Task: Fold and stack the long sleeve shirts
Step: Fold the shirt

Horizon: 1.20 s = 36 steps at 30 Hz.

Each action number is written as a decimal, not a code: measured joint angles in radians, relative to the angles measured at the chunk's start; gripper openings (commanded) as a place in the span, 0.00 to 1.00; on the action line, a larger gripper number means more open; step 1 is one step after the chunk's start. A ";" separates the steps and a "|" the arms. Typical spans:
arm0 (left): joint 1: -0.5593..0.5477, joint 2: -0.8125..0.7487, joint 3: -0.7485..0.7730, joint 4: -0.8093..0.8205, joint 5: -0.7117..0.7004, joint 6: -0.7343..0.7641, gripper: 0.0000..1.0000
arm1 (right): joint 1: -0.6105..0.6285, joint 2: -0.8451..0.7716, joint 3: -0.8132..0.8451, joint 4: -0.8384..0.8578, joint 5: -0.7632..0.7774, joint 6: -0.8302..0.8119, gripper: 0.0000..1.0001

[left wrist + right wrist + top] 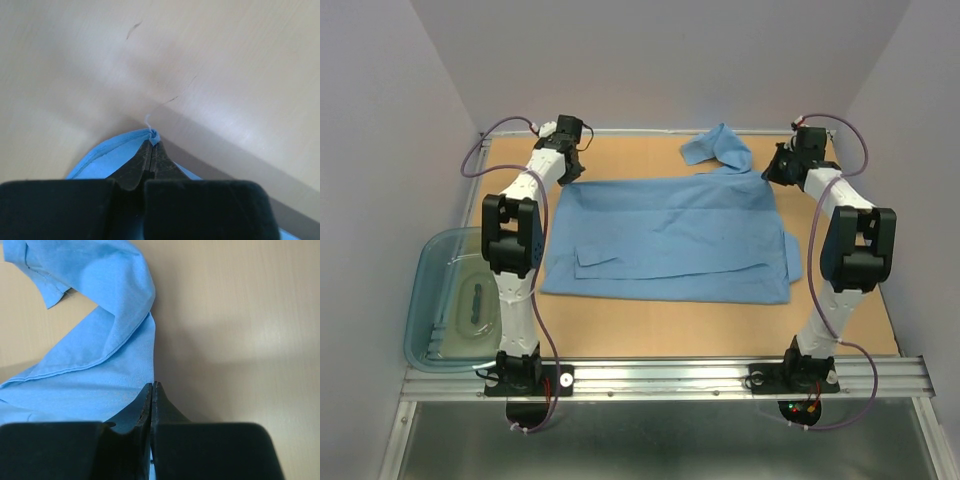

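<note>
On the tan surface (620,340) the light blue long sleeve shirt (670,240) lies spread across the middle of the frame, its upper corners pinched in the closed left tool (151,146) and right tool (152,387), which should lift and travel together so the fold lands straight.
</note>
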 measured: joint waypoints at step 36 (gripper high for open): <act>0.001 -0.334 -0.616 0.179 0.061 -0.130 0.20 | -0.013 -0.289 -0.544 0.106 0.046 0.235 0.14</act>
